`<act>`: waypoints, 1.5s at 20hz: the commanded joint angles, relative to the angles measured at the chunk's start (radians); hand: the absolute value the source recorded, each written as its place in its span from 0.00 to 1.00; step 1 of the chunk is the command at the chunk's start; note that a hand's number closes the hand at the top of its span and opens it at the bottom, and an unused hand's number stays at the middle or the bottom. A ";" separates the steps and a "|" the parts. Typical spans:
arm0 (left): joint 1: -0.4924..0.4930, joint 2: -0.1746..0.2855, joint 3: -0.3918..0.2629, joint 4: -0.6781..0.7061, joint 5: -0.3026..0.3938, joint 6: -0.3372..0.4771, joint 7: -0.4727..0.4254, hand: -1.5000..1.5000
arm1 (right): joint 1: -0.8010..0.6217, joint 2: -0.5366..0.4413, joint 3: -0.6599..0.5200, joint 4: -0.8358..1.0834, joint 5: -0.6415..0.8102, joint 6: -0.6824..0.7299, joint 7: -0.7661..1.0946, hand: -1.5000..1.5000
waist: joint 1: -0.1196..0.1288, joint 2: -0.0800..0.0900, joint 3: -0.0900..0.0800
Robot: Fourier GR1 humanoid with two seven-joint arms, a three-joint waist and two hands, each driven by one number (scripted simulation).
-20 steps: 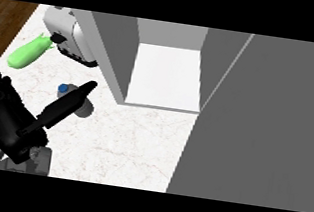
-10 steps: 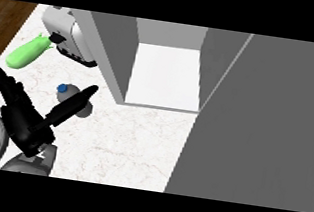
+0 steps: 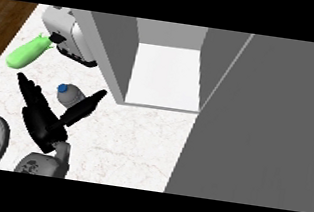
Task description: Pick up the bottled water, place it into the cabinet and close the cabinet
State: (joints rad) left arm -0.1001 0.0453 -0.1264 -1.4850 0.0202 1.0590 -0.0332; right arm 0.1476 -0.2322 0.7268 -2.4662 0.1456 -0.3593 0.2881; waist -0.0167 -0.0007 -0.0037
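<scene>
Presently we note the left hand (image 3: 42, 121) open, fingers straight, the bottled water (image 3: 70, 95) between thumb and fingers; cabinet (image 3: 112, 46) open at right.

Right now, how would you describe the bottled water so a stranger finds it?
From the open cabinet, look left along the counter. The bottled water sits between the spread fingers of the left hand. Only it has a blue cap; the long object nearby is green.

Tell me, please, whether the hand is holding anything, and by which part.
Nothing is held: the left hand is open, fingers and thumb flanking the bottled water without curling round it.
</scene>
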 commanded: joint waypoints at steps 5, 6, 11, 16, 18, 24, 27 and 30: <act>-0.098 -0.044 0.106 0.297 0.299 -0.095 -0.366 0.00 | 0.016 -0.063 -0.029 -0.071 0.024 0.014 -0.003 0.00 | -0.003 0.003 0.002; -0.061 -0.045 0.142 0.259 0.290 -0.148 -0.378 0.00 | 0.015 -0.029 0.035 -0.068 0.114 -0.021 0.022 0.00 | 0.005 0.000 0.002; -0.097 -0.045 0.236 0.457 0.410 -0.258 -0.577 0.00 | -0.016 -0.033 0.034 -0.122 0.112 -0.033 0.095 0.00 | 0.001 0.001 0.001; -0.183 -0.045 0.181 0.600 0.554 -0.191 -0.720 0.00 | -0.006 -0.069 0.031 -0.105 0.095 -0.024 0.057 0.00 | -0.003 0.001 0.002; -0.154 -0.045 0.211 0.664 0.608 -0.274 -0.795 0.00 | -0.044 -0.030 0.049 -0.073 0.111 -0.036 0.074 0.00 | 0.002 0.002 0.002; -0.183 -0.045 0.200 0.739 0.693 -0.318 -0.907 0.00 | -0.059 -0.039 0.055 -0.127 0.131 -0.053 0.146 0.00 | 0.003 0.000 0.002; -0.216 -0.045 0.226 0.776 0.692 -0.364 -0.916 0.00 | 0.027 -0.068 0.088 -0.072 0.116 -0.062 0.001 0.00 | 0.004 -0.001 0.003; -0.276 -0.045 0.225 0.875 0.768 -0.391 -1.007 0.00 | 0.006 -0.070 0.052 -0.075 0.101 -0.071 0.009 0.00 | -0.004 0.001 0.002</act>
State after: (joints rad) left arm -0.3216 0.0007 0.1032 -0.6867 0.7284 0.6926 -0.9544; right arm 0.1151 -0.2844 0.7683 -2.4644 0.1632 -0.4259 0.3003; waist -0.0176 0.0001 -0.0015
